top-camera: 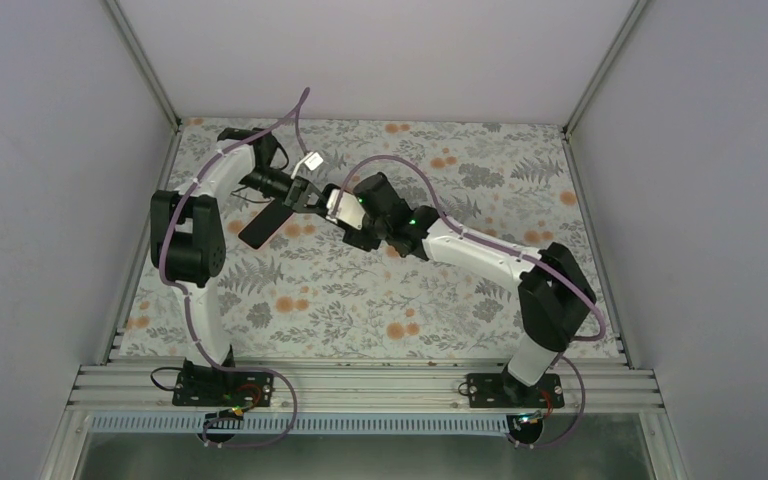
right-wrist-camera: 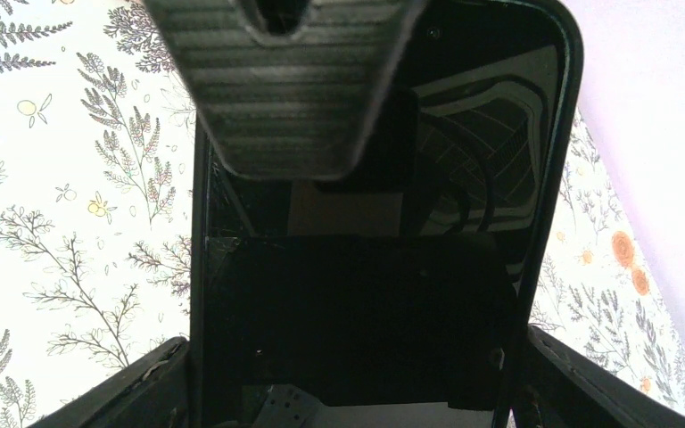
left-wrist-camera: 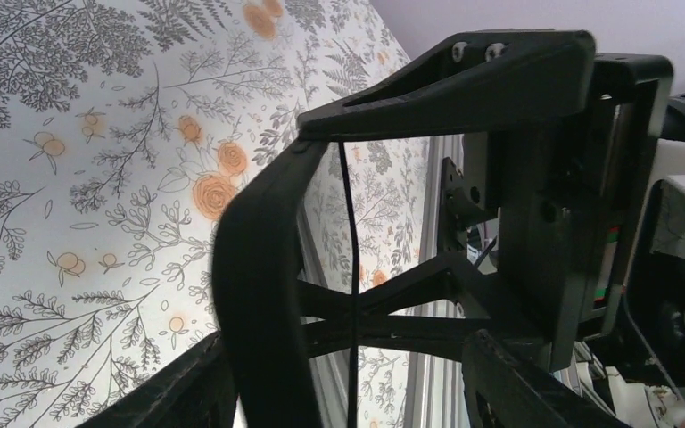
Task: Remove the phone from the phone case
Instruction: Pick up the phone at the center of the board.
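Top external view: the floral tabletop [top-camera: 380,300] fills the floor of a white-walled enclosure. The left arm [top-camera: 200,230] and the right arm [top-camera: 490,255] both reach to the middle of its far half, where they meet above the cloth.

A black slab lying on the cloth slopes down and to the left from the left gripper [top-camera: 305,195]. Just beside it the phone [top-camera: 340,203] is held off the cloth, its glossy face catching the light, at the right gripper [top-camera: 348,212].

In the right wrist view, the phone [right-wrist-camera: 473,134] fills the frame. A ribbed pad [right-wrist-camera: 285,89] lies flat on its dark screen, so this gripper is clamped across the phone with its jaws set wide.

In the left wrist view, the case's curved black rim [left-wrist-camera: 259,294] stands between the fingers [left-wrist-camera: 464,80]. The upper finger is at the rim's corner. The jaws are partly apart, and I cannot tell whether they actually pinch the rim.
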Robot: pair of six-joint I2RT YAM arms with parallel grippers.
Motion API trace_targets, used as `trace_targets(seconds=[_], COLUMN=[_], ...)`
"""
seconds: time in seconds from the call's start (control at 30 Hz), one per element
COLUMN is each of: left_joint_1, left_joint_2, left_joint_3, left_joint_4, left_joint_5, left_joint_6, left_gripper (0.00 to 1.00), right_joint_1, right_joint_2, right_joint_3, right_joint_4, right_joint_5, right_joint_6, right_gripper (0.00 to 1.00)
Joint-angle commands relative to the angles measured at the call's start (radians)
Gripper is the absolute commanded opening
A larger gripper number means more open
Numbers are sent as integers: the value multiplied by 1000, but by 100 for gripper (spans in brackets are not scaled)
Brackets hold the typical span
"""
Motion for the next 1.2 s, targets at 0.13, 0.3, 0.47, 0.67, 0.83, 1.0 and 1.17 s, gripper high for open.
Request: trace_targets(seconds=[0.13,0.3,0.47,0.67,0.83,1.0,1.17], left_joint_1=[0,-1,-2,-7,-14,-24,-57], left_joint_2=[-28,-29,-21,-62,-185,-306,-393], left_joint_3=[-19,-26,-21,-16,-5,-29,-77], left_joint_4=[-15,-15,-15,-16,-15,-15,-14], left_joint_5=[59,50,50,-28,-266,-312,-276], left_joint_6=[42,25,19,39,132,189,244], left_gripper=[41,14,8,2,2,2,2], right_joint_1=[8,9,11,-34,-137,-244,-326], right_joint_2=[16,16,7,-17,-168,-203,-169], right_joint_3=[61,65,75,139,89,83,90], right_joint_4=[60,53,19,-272,-447,-528,-512], right_joint_5=[33,26,-9,-247,-491,-617,-703], right_joint_6=[-13,-15,-19,-40,-136,-190,-171], right_gripper=[56,58,73,100,100,100,97])
